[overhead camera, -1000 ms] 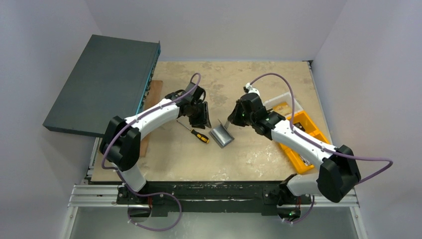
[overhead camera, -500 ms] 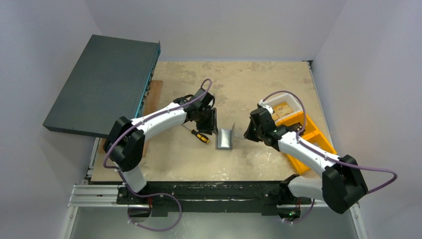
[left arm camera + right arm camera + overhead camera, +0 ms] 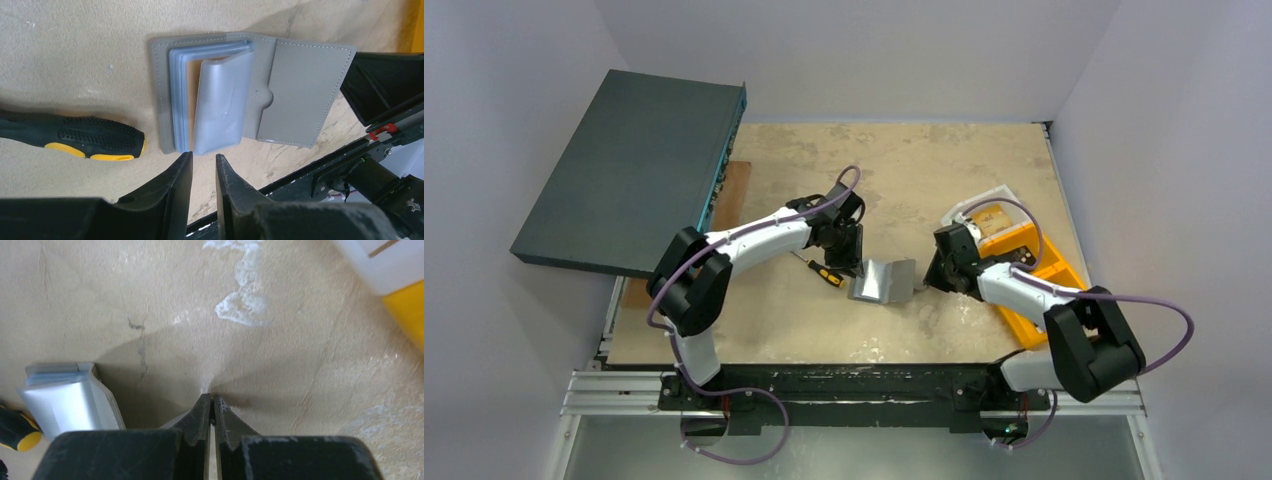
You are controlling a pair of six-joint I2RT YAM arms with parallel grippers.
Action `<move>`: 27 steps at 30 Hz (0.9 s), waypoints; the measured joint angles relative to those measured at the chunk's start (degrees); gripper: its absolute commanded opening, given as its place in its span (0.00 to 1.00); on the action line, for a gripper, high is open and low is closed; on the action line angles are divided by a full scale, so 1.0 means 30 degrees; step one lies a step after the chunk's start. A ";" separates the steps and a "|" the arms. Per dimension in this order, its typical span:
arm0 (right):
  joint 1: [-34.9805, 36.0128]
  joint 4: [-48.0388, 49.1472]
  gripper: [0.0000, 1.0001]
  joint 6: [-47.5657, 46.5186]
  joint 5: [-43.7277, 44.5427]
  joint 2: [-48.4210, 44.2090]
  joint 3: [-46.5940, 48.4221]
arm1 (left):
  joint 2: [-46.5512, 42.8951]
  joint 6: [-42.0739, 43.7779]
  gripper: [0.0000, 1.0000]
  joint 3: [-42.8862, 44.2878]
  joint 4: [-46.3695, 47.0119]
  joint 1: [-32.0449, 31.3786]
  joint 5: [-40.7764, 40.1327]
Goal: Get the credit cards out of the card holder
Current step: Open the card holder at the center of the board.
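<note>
The flat grey card holder [image 3: 250, 92] lies open. The left gripper [image 3: 204, 159], a little open beside it, should nip one card slowly. The right gripper [image 3: 210, 401], squeezed shut, is beside its flap [image 3: 305, 95].

Soft, even light; faint fan-shaped shadows lie on the tabletop [image 3: 310, 365] just ahead of the right gripper [image 3: 210, 401], whose near body blurs.

Card holder [image 3: 295, 95] — matt, stitched cover.
</note>
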 measured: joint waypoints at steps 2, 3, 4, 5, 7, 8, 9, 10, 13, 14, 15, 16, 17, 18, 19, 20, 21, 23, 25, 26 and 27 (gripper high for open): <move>-0.0372 0.0189 0.00 -0.0066 -0.0022 0.0364 0.0233 | 0.0299 -0.0007 0.18 0.0153 0.0007 0.0000 -0.0036; -0.0459 0.0248 0.00 -0.0117 -0.0036 0.0590 0.0408 | 0.0452 -0.0007 0.17 0.0240 0.0000 -0.0022 -0.0044; -0.0561 0.0328 0.00 -0.0189 -0.0051 0.0933 0.0685 | 0.0605 0.0000 0.16 0.0364 -0.0051 -0.0029 -0.0051; -0.0605 0.0437 0.00 -0.0277 -0.0095 0.1180 0.0882 | 0.0743 -0.0007 0.14 0.0459 -0.0044 -0.0036 -0.0051; -0.0619 0.0576 0.01 -0.0474 -0.0168 0.1566 0.1253 | 0.1100 0.0000 0.12 0.0794 -0.0058 -0.0073 -0.0066; -0.0619 0.0597 0.03 -0.0539 -0.0189 0.1610 0.1311 | 0.1231 -0.0007 0.12 0.0911 -0.0044 -0.0087 -0.0066; -0.0619 0.0568 0.05 -0.0648 -0.0219 0.1603 0.1341 | 0.1384 -0.0007 0.10 0.1042 -0.0036 -0.0095 -0.0073; -0.0612 0.0488 0.08 -0.0721 -0.0219 0.1559 0.1377 | 0.1508 -0.0007 0.09 0.1122 -0.0022 -0.0109 -0.0080; -0.0619 0.0138 0.19 -0.0969 -0.0219 0.1173 0.1494 | 0.1902 -0.0015 0.07 0.1319 -0.0022 -0.0109 -0.0117; -0.0619 -0.0007 0.23 -0.1035 -0.0219 0.0984 0.1545 | 0.2033 -0.0015 0.07 0.1362 -0.0015 -0.0109 -0.0124; -0.0619 -0.0211 0.27 -0.1107 -0.0211 0.0758 0.1625 | 0.2157 -0.0015 0.06 0.1406 0.0000 -0.0109 -0.0124; -0.0619 -0.0430 0.30 -0.1195 -0.0211 0.0474 0.1741 | 0.2288 -0.0015 0.06 0.1421 0.0022 -0.0109 -0.0131; -0.0619 -0.0641 0.33 -0.1268 -0.0182 0.0197 0.1872 | 0.2404 -0.0022 0.06 0.1421 0.0022 -0.0109 -0.0124; -0.0612 -0.0801 0.34 -0.1362 -0.0124 -0.0080 0.2025 | 0.2514 -0.0022 0.06 0.1428 0.0022 -0.0109 -0.0124; -0.0612 -0.1005 0.35 -0.1486 -0.0051 -0.0364 0.2222 | 0.2637 -0.0022 0.06 0.1428 0.0022 -0.0109 -0.0124; -0.0612 -0.1158 0.35 -0.1581 -0.0015 -0.0619 0.2375 | 0.2747 -0.0029 0.05 0.1450 0.0007 -0.0117 -0.0124; -0.0612 -0.1435 0.35 -0.1690 0.0000 -0.0984 0.2586 | 0.2834 -0.0022 0.05 0.1494 0.0000 -0.0117 -0.0124; -0.0532 -0.1887 0.35 -0.1836 0.0007 -0.1770 0.3075 | 0.2943 -0.0029 0.05 0.1588 0.0007 -0.0124 -0.0117; -0.0270 -0.2208 0.36 -0.1916 0.0029 -0.2353 0.3672 | 0.2943 -0.0022 0.05 0.1676 0.0015 -0.0131 -0.0124; 0.0036 -0.2441 0.36 -0.1960 0.0160 -0.2572 0.4080 | 0.2943 -0.0022 0.05 0.1727 0.0015 -0.0131 -0.0124; 0.0474 -0.2703 0.38 -0.1967 0.0328 -0.2681 0.4539 | 0.2943 -0.0015 0.06 0.1749 0.0015 -0.0131 -0.0131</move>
